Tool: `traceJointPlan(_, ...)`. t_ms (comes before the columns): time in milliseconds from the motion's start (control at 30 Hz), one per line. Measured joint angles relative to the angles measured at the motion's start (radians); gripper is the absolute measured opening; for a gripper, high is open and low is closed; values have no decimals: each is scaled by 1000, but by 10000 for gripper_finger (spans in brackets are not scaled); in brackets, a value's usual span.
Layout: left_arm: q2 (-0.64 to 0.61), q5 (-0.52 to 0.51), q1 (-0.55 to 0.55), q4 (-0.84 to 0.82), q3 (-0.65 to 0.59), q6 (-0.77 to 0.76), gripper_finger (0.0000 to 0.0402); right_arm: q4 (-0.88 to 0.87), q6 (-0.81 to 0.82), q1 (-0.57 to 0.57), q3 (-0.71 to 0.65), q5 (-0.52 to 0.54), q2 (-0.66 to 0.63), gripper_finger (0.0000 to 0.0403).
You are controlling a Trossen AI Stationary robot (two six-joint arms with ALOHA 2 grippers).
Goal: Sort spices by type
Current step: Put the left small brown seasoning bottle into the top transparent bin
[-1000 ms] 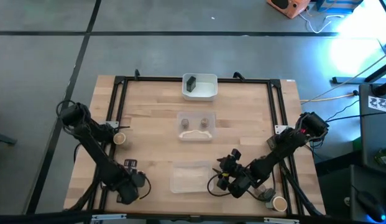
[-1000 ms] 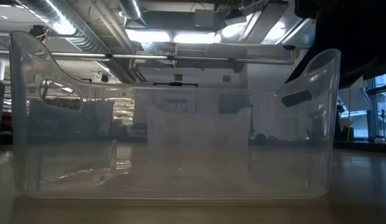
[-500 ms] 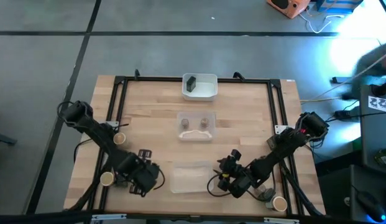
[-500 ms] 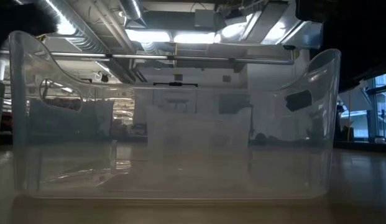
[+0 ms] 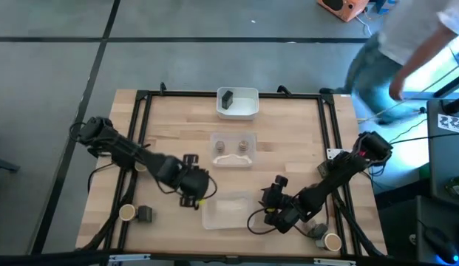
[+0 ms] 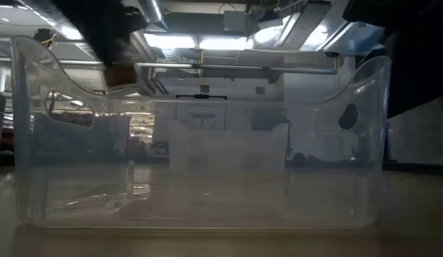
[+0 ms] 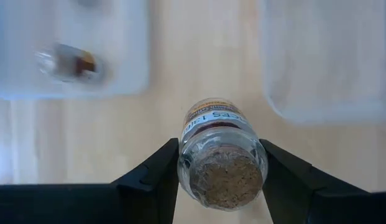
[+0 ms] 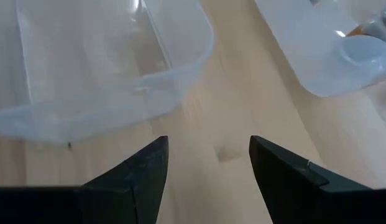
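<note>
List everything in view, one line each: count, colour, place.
Table: one, light wood, black-framed.
White tray: one, far middle, holding one dark block.
Middle tray: one, clear, table centre, two small jars inside.
Near tray: one, clear, near middle.
Loose jars: tan-topped and grey near left; tan-topped and grey near right.
Person: one, blurred, beyond far right corner.
Left gripper: shut on cork-topped jar, beside near tray.
Right gripper: open, empty, right of near tray.
</note>
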Motion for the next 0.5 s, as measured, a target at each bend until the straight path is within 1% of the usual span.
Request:
traceJointPlan(133, 0, -12, 78, 73, 22, 56, 169, -77, -41, 0, 0, 3, -46, 225)
traceJointPlan(267, 0, -9, 160, 153, 41, 114, 169, -156, -82, -4, -3, 44, -68, 225)
traceJointPlan(367, 0, 37, 219, 236, 43, 186, 169, -210, -77, -7, -7, 88, -68, 225)
traceJointPlan(467, 15, 67, 274, 311, 46, 234, 169, -206, -71, -9, -32, 130, -68, 225)
traceJointPlan(500, 28, 71, 292, 313, 51, 241, 169, -205, -68, -9, -42, 133, -67, 225)
